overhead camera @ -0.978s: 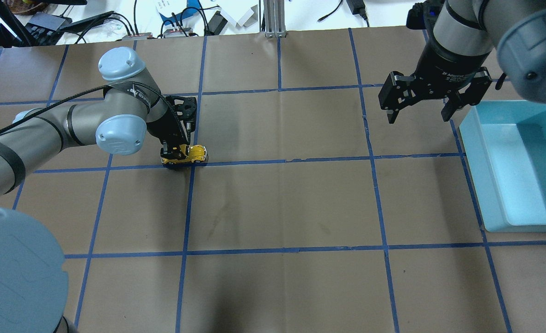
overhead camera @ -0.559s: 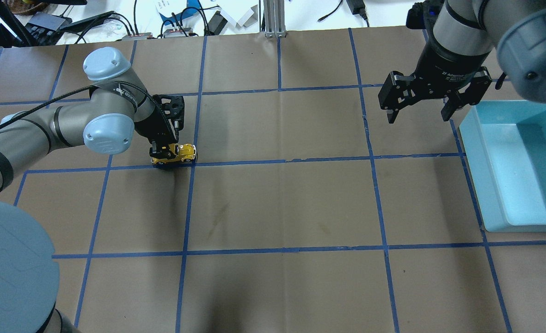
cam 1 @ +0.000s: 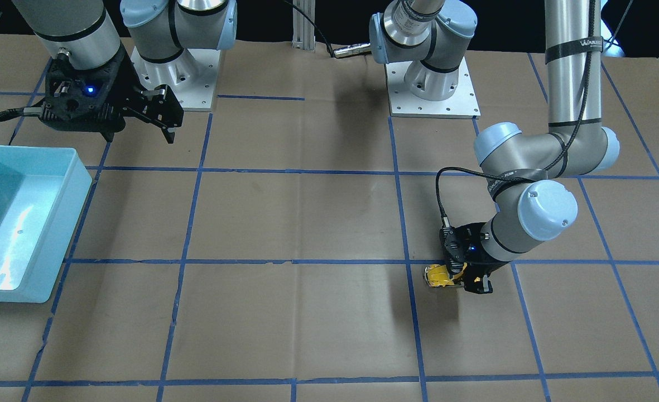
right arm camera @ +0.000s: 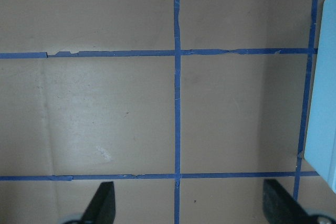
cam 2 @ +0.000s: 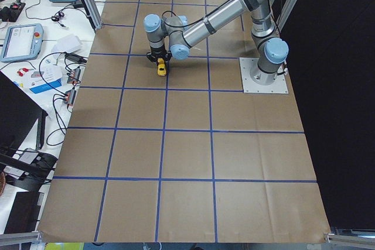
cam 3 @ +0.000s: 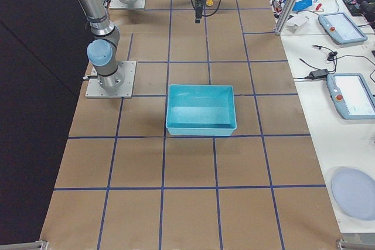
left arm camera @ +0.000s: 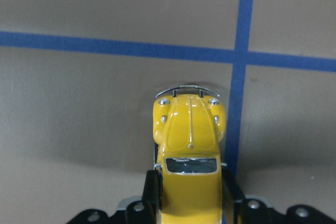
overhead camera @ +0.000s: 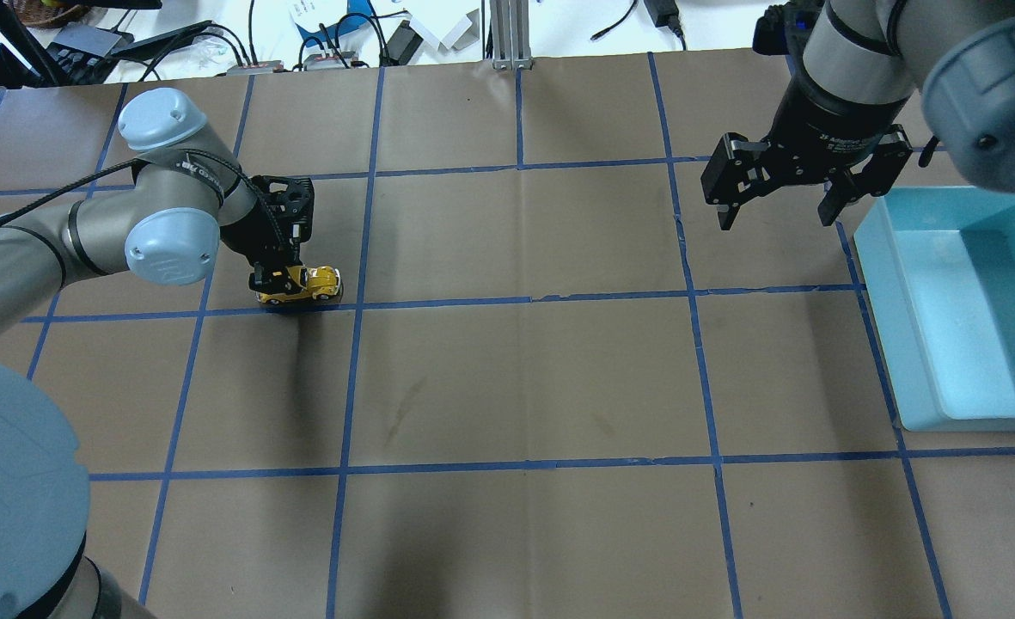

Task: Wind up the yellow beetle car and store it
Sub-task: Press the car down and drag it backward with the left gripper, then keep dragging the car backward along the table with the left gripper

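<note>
In the front-facing view, the left gripper (cam 1: 464, 278) is clamping the rear half of the yellow beetle car (cam 1: 438, 276). It is holding the car low on the paper-covered table (cam 1: 307, 223), just near of a blue tape line (cam 1: 307, 261). The wrist is bending down steeply, probably so that the wheels are pressing on the paper for a pull-back wind. The right gripper (cam 1: 139, 133) is hanging at the far left with its 2 fingers spread and nothing between them, just beside the blue bin (cam 1: 81, 167).

In the overhead view, the car is lying along the tape line with its nose pointing right, toward the bin on the far side of the table. I judge that this is drawing it backward, away from the bin, to wind it.

In the exterior left view, the car is showing as a small yellow spot under the near arm; whether all the wheels are touching is too small to tell.

In the exterior right view, the bin is sitting open-topped mid-table, waiting for storage; only a bit of the car is visible at the top, behind the right gripper.

In the left wrist view, the fingers are pinching both flanks behind the windscreen, leaving the bonnet free.

In the right wrist view, the spread fingertips are framing bare paper, with the bin's edge at the right.
</note>
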`<state>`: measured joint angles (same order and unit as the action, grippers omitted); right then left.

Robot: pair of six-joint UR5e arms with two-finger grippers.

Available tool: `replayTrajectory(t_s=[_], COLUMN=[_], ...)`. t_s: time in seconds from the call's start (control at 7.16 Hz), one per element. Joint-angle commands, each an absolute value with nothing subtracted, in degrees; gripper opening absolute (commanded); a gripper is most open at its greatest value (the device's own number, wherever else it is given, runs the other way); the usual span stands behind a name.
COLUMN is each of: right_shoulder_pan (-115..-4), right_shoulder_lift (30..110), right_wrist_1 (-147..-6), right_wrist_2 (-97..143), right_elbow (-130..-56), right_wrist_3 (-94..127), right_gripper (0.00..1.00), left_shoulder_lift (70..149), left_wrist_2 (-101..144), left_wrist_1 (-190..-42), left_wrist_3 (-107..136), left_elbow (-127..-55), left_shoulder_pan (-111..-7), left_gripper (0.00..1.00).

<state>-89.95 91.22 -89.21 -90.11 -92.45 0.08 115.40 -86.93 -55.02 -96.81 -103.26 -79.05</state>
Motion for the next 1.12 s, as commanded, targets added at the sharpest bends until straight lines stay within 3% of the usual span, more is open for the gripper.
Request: replayTrajectory(t_s=[0.0, 0.98], right_shoulder_pan=[-90.00, -89.91], right_shoulder_lift=[91.23, 91.40], right_wrist_1=[-89.21, -89.21], right_wrist_2=[-90.09, -90.35], right_elbow=[-92.46, -93.07], right_wrist_3=[0.09, 0.00], right_gripper=[1.00, 1.00], left_shoulder_lift=[115.49, 115.84], left_wrist_2=[-86.84, -86.84], left_wrist_1=[-55.02, -54.93], left_wrist_3=[-100.01, -105.11], left_elbow=[-103.27, -103.18], left_shoulder_pan=[-77.61, -72.86], left_gripper=[0.28, 0.29])
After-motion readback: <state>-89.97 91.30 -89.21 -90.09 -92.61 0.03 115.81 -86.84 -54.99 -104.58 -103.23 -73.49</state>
